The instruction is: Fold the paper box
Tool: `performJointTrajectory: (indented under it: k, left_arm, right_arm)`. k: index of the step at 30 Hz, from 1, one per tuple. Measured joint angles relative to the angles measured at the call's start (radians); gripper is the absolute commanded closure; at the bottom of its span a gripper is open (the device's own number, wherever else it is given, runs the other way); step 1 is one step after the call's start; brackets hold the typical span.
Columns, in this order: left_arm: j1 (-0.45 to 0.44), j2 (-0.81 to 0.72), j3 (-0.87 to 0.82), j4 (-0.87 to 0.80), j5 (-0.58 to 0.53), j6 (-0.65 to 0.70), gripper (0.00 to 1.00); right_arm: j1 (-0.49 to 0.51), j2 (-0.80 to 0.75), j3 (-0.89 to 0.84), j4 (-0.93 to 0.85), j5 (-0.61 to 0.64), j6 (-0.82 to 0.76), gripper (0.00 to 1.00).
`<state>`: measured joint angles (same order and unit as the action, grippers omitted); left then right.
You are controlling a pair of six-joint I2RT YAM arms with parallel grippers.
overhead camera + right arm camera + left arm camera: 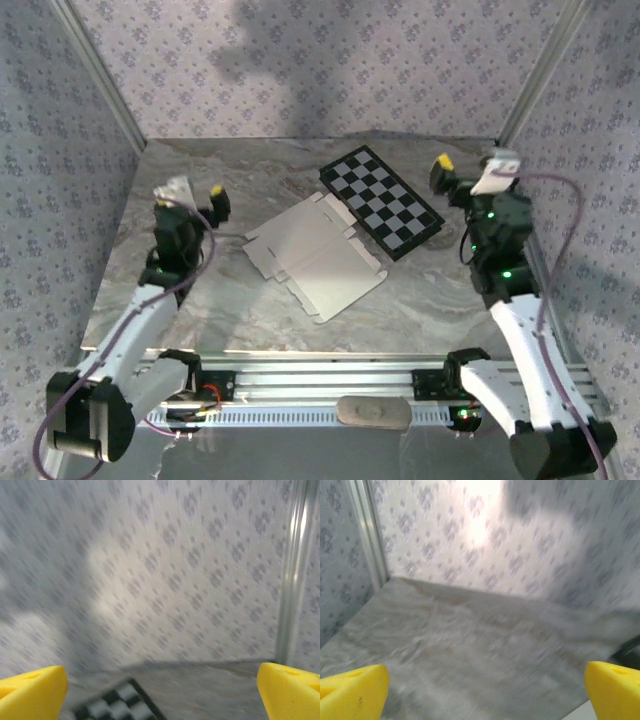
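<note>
Tally: we see one flat paper box [313, 255], one checkerboard [381, 201]; left gripper [198, 190] and right gripper [469, 165] both gape empty.

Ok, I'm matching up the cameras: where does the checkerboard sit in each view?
Top external: checkerboard right of centre, beside the paper box.
Right wrist: checkerboard at the bottom edge, left of centre.
Left wrist: a dark sliver at the right edge, too blurred to identify.
Shared landmark: the marble table meeting the patterned back wall.
</note>
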<state>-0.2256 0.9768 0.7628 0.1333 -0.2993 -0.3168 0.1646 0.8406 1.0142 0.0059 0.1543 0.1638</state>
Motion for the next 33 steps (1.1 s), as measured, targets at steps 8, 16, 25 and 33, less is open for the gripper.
performJointTrajectory:
  k: [8, 16, 25, 33]
  left_arm:
    - [-0.034, 0.122, 0.389, -0.470, 0.262, -0.320, 0.04]
    - [-0.211, 0.170, 0.276, -0.720, 0.289, -0.413, 0.08]
    - [-0.226, 0.243, 0.060, -0.711, 0.319, -0.514, 0.19]
    - [-0.187, 0.371, -0.001, -0.547, 0.413, -0.572, 0.31]
  right_arm:
    - [0.054, -0.042, 0.153, -0.377, -0.130, 0.325, 0.24]
    - [0.464, 0.043, 0.142, -0.626, 0.014, 0.444, 0.27]
    - [0.723, 0.273, 0.008, -0.637, 0.096, 0.537, 0.26]
    - [0.588, 0.371, -0.045, -0.531, -0.040, 0.563, 0.28]
